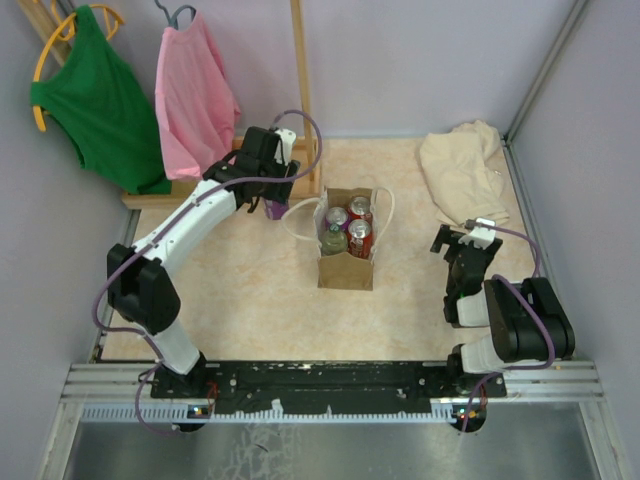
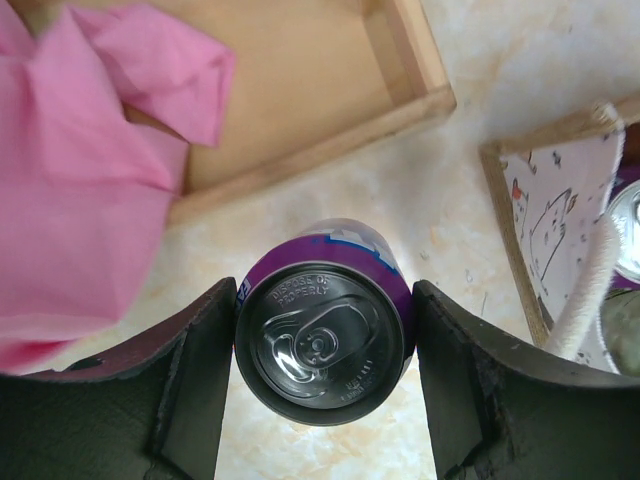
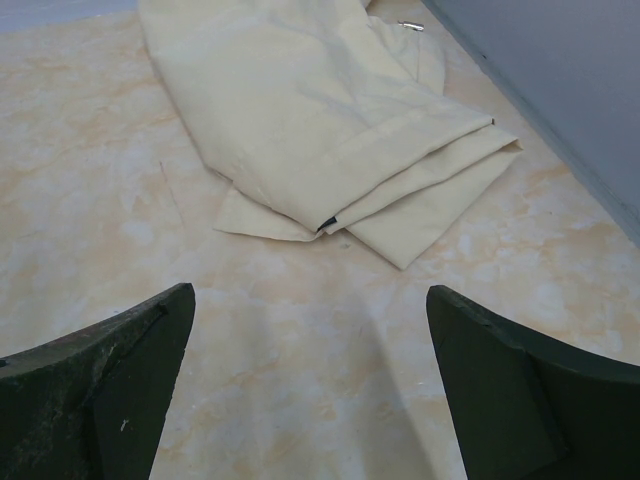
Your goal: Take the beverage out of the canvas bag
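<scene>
The tan canvas bag [image 1: 346,262] stands at the table's middle with white rope handles and several cans inside, red ones [image 1: 359,238] among them. Its printed lining [image 2: 560,220] and a rope handle [image 2: 590,290] show at the right of the left wrist view. My left gripper [image 1: 272,200] is left of the bag, by the wooden rack base. Its fingers hug both sides of an upright purple can [image 2: 325,335], also just visible from above [image 1: 275,209]. My right gripper [image 1: 452,240] is open and empty over bare table [image 3: 310,380], right of the bag.
A pale beige cloth heap [image 1: 462,170] lies at the back right, ahead of the right gripper [image 3: 330,130]. A wooden rack [image 1: 300,90] holds a green top [image 1: 95,95] and a pink shirt [image 1: 195,95]; its tray base [image 2: 310,90] is just beyond the purple can. Walls close both sides.
</scene>
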Robot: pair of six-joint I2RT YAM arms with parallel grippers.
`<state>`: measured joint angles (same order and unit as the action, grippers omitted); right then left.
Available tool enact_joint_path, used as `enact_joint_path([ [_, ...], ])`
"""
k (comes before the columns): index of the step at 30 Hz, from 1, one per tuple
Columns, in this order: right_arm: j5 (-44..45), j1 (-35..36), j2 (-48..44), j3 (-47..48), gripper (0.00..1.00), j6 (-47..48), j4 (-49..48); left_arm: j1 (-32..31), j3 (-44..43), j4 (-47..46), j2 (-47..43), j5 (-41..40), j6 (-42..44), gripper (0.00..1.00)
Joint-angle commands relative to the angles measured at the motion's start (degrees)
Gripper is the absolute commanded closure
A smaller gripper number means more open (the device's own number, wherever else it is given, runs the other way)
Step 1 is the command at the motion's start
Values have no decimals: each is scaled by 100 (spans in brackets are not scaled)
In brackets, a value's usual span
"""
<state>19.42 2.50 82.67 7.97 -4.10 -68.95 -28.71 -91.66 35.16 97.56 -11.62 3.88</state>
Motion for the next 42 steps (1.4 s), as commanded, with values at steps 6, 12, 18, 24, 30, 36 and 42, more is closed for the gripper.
enact_joint_path([
  [6, 67, 32, 3, 144, 1, -11, -242, 56, 1081, -1605, 8, 248, -519, 100],
  [12, 68, 31, -2, 144, 1, -9, -242, 63, 1412, -1944, 290, 201, -721, 100],
  [18, 62, 35, 3, 144, 1, -5, -242, 66, 1832, -2428, 332, 27, -814, 100],
  [24, 63, 32, 3, 142, 1, -5, -242, 66, 1827, -2233, 413, -27, -857, 76],
  [30, 62, 27, 3, 144, 1, -10, -242, 58, 1830, -1967, 255, -59, -954, 43],
  [36, 65, 27, 3, 142, 1, -7, -242, 54, 1580, -1775, -18, -197, -887, 0],
  [42, 69, 26, 3, 144, 1, -9, -242, 48, 1195, -1583, -270, -120, -700, 0],
])
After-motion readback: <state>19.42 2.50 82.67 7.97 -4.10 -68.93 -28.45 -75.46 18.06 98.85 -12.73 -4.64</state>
